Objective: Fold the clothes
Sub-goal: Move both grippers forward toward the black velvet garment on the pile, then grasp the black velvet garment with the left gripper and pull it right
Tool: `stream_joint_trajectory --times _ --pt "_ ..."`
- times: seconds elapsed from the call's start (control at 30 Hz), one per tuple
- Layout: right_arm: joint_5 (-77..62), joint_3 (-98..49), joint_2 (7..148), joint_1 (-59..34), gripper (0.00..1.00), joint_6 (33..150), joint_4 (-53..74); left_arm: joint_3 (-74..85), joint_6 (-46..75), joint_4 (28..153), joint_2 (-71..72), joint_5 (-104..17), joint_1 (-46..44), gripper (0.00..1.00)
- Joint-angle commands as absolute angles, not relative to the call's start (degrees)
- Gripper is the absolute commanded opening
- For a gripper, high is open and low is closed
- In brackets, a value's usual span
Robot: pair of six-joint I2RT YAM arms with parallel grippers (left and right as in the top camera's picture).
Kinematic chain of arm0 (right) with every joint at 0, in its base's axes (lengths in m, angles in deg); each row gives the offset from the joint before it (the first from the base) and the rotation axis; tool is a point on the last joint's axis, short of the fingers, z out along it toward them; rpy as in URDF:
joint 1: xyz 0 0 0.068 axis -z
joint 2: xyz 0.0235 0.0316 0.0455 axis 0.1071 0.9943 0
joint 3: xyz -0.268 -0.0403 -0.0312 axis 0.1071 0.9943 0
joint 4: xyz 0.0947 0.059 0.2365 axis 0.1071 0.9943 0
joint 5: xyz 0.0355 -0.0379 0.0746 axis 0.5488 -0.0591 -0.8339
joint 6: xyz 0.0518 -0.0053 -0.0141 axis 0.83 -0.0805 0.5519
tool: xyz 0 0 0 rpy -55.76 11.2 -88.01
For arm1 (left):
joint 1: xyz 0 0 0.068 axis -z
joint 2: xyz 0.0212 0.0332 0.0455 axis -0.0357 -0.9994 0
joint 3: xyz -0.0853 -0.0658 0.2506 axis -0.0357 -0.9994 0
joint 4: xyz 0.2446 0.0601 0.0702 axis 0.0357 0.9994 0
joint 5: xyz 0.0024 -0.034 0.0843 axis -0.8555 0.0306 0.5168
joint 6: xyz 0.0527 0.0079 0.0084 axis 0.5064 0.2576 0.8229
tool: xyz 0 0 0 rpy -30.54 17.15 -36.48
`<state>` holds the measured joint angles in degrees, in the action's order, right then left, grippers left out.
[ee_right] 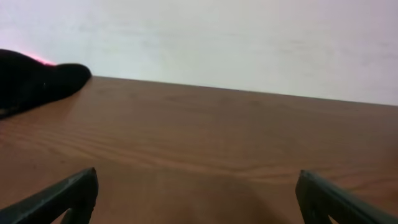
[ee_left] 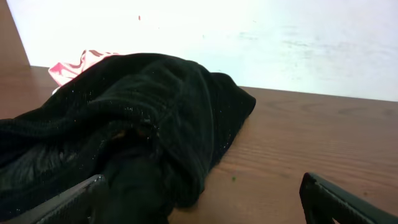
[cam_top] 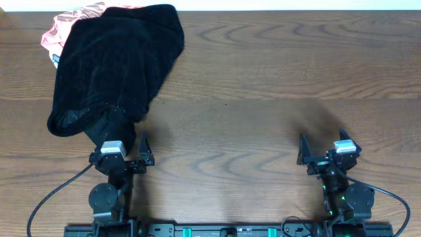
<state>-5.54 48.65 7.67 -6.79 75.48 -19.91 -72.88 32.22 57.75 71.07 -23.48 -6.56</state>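
On the table [cam_top: 263, 79] at our left the clothes [cam_top: 115, 62] lie heaped, so our left gripper [cam_top: 122, 148] and right gripper [cam_top: 322, 143] hover with fingers apart (empty), ready to grasp.

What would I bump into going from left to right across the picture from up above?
salmon-pink garment → black fuzzy garment → right claw, open with nothing in it. The left claw sits right below the black garment, so it has no clear place in the line.
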Motion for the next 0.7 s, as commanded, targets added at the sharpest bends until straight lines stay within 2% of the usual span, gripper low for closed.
stream_joint_trajectory --times 0.0,0.1,0.3,0.47,0.67 --pt "-5.4 48.8 7.6 -6.7 0.99 75.1 -22.9 -73.8 30.6 58.1 71.4 -25.6 -6.8 0.98" --pt "-9.2 48.3 7.6 -6.7 0.99 75.6 -25.2 -72.2 29.2 56.3 71.3 -32.9 -6.8 0.98" --pt "-14.6 44.1 14.5 -6.7 0.99 78.7 -25.0 -59.3 27.1 65.0 60.6 -31.3 -6.8 0.98" --pt "-19.7 33.4 29.7 -6.7 0.99 78.9 -24.0 -44.5 25.3 69.7 42.7 -31.4 -6.8 0.98" --pt "-27.8 11.7 54.0 -6.7 0.99 78.9 -14.0 -20.2 24.3 89.1 20.3 -32.0 -6.8 0.98"
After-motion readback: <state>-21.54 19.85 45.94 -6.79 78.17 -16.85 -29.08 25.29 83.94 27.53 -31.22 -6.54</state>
